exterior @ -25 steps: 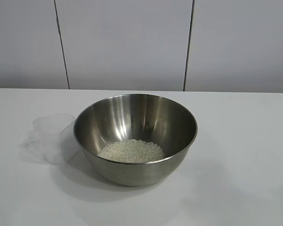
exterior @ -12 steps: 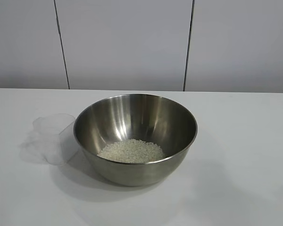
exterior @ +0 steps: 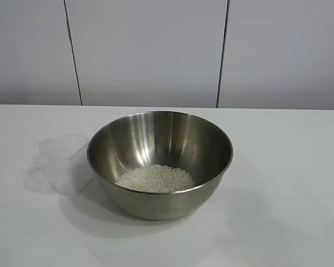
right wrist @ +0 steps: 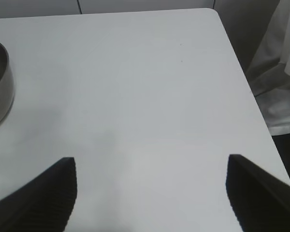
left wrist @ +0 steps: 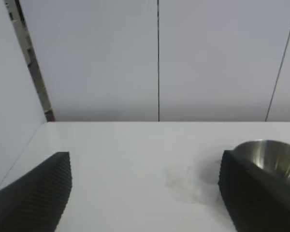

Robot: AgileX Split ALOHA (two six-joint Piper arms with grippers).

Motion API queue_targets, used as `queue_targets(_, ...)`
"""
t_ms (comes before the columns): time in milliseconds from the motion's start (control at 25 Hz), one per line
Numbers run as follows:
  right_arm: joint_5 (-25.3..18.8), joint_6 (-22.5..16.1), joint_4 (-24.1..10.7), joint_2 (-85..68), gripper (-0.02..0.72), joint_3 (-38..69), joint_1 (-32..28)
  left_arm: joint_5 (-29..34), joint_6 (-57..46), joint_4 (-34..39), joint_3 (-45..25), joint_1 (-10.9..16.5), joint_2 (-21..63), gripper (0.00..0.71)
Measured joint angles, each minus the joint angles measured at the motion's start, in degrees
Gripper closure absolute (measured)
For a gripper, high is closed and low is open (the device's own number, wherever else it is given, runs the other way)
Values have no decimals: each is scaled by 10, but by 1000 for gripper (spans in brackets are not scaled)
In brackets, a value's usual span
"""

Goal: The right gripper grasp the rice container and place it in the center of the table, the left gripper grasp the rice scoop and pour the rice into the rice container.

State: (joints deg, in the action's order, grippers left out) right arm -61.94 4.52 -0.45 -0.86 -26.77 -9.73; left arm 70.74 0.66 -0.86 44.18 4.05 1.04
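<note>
Across the exterior views nothing on the counter (exterior: 278, 167) shifts: the rice container (exterior: 160, 161) sits mid-counter with the rice (exterior: 155, 178) piled inside, and the rice scoop (exterior: 60, 164), apparently emptied, rests touching its side. Left gripper (left wrist: 145, 193) fingers are released and empty, container just past one fingertip. Right gripper (right wrist: 150, 193) is spread, empty, container well off; task looks done.

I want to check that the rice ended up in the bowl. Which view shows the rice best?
The exterior view: it looks down into the rice container, where the rice lies as a loose white pile on the bottom. The left wrist view catches only the bowl's rim and upper wall, the right wrist view only its outer side; neither shows any grains.
</note>
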Motion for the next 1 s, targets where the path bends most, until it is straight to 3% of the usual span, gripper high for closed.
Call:
queue_targets(120, 0, 0, 0, 1, 126, 0, 0, 0, -7, 20, -42, -13, 0, 108)
queue_targets(480, 0, 0, 0, 1, 126, 0, 0, -17, -7, 14, -141, -13, 0, 108)
queue_targets(1000, 1, 0, 0, 1, 126, 0, 0, -57, -7, 14, -166, -13, -1, 108)
